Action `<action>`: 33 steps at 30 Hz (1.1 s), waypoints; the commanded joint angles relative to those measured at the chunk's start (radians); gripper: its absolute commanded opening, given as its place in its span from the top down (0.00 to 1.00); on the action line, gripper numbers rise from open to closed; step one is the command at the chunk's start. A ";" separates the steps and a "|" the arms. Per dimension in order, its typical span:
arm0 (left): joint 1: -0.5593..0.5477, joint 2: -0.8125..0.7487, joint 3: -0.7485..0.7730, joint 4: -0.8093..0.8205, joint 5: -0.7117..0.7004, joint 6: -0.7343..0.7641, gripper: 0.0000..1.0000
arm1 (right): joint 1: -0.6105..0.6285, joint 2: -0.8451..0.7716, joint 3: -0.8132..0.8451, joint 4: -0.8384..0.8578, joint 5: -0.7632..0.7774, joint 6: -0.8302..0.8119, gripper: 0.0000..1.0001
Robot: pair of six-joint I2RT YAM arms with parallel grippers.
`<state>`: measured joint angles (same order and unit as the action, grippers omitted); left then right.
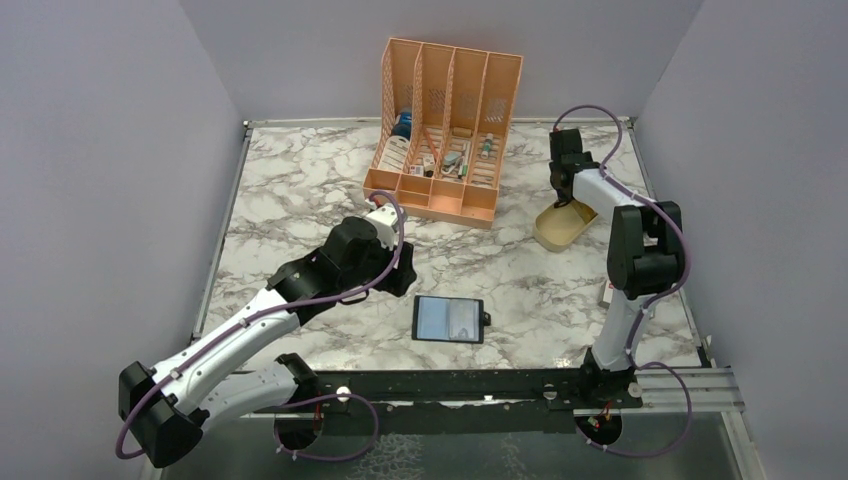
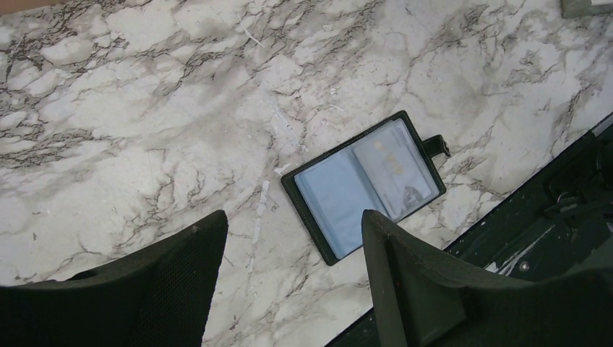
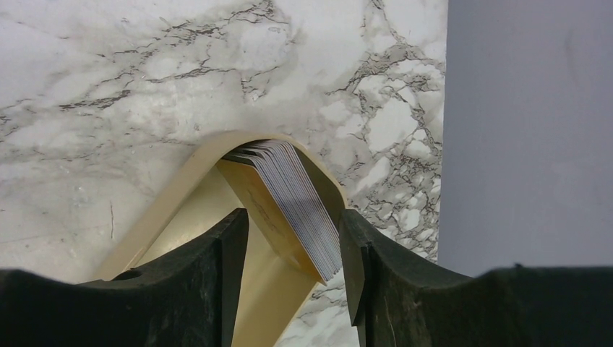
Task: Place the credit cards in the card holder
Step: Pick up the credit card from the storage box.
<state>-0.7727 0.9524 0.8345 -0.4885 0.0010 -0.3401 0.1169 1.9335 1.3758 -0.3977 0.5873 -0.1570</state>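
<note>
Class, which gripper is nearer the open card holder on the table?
Left. The left gripper hovers just behind and left of the card holder; the right gripper is far off at the beige dish, back right.

Black card holder [image 1: 449,319] lies open flat on the marble table [image 1: 300,200] near its front edge, greyish pockets up, tab pointing right; cards [image 3: 289,195] stand on edge, a tilted stack in the beige dish [image 3: 269,296].
</note>
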 commanded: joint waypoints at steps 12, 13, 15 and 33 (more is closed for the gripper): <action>0.007 -0.037 -0.010 0.001 -0.041 0.017 0.29 | -0.024 0.047 0.009 0.013 0.085 -0.019 0.55; 0.006 -0.037 -0.010 0.001 -0.040 0.016 0.28 | -0.025 0.047 0.006 0.017 0.092 -0.019 0.55; 0.007 -0.035 -0.011 0.001 -0.038 0.015 0.28 | -0.026 0.047 0.004 0.019 0.091 -0.018 0.56; 0.010 -0.020 -0.009 0.001 -0.030 0.016 0.28 | -0.027 0.029 0.015 0.008 0.066 -0.003 0.63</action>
<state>-0.7670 0.9344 0.8337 -0.4889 -0.0162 -0.3370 0.0978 1.9656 1.3758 -0.3973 0.6353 -0.1688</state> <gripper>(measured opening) 0.714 0.375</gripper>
